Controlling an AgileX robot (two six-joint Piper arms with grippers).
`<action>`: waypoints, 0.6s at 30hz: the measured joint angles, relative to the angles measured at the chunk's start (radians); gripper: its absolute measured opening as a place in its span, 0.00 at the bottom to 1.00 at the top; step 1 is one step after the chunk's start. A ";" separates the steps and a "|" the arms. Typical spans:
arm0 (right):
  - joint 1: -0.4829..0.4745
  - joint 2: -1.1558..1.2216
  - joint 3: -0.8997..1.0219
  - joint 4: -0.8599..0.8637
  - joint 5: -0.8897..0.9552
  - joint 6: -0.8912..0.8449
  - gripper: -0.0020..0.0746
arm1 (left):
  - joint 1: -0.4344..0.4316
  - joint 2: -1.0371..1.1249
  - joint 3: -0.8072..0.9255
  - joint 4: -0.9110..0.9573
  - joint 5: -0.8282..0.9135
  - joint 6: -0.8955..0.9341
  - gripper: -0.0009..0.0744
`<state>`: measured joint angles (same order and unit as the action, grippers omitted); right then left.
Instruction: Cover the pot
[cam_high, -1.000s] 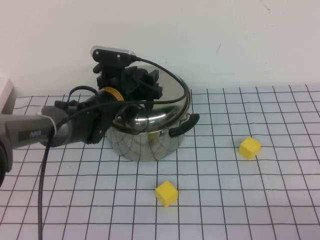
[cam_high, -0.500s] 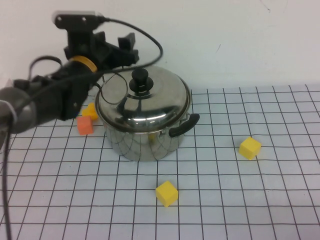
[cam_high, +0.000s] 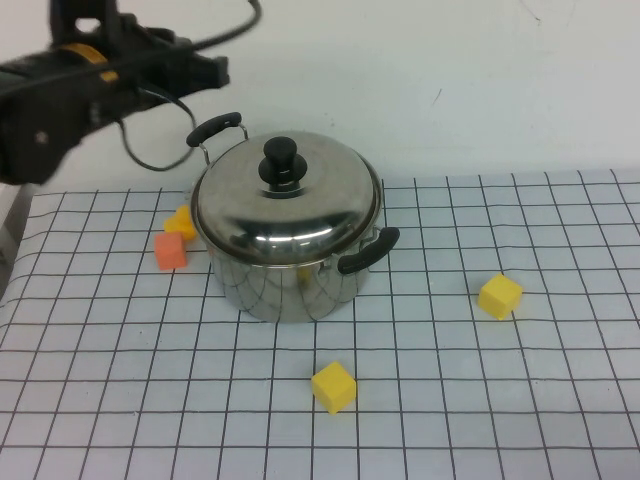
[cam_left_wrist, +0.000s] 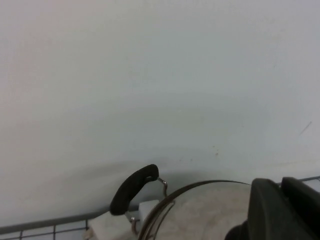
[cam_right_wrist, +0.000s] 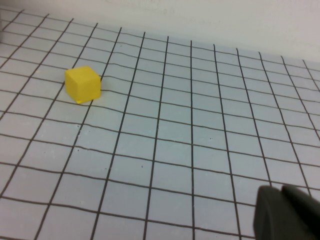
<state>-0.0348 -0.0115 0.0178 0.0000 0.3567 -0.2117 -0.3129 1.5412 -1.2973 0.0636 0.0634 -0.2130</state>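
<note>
At the lower middle of the high view, nearest to the camera, a small yellow cube (cam_high: 333, 387) with a matte face lies on the table (cam_high: 500, 400), which is covered with a pale cloth printed in a black grid. A second yellow cube (cam_high: 499, 296) lies at the middle right, well apart from the first one.

Behind them, in the centre of the frame, stands the pot (cam_high: 290, 270). It is round with straight sides of shiny steel that mirror the grid lines. One black loop handle (cam_high: 367, 250) points to the lower right and another (cam_high: 214, 128) to the upper left. A domed steel lid (cam_high: 286, 203) with a round black knob (cam_high: 282, 163) sits on the pot and closes it.

Just to the left of the pot are an orange cube (cam_high: 170, 250) and one more yellow cube (cam_high: 181, 221), close beside each other; the yellow one is partly hidden by the pot's wall.

In the upper left corner, the left gripper (cam_high: 205, 70) hangs in the air before the white wall, above and apart from the pot. Its fingers are nearly shut. A black cable loops down below it.

The right gripper (cam_right_wrist: 287, 212) shows only as a dark tip in the lower right of the right wrist view, over the grid cloth, and its fingers are shut.
</note>
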 joint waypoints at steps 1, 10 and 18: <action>0.000 0.000 0.000 0.000 0.000 0.000 0.04 | 0.000 -0.027 0.002 0.000 0.030 0.000 0.03; 0.000 0.000 0.000 0.000 0.000 0.000 0.04 | 0.000 -0.339 0.162 0.000 0.151 -0.003 0.01; 0.000 0.000 0.000 0.000 0.000 0.000 0.04 | 0.000 -0.666 0.547 -0.002 0.151 -0.004 0.01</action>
<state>-0.0348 -0.0115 0.0178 0.0000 0.3567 -0.2117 -0.3129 0.8756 -0.7499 0.0612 0.2140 -0.2173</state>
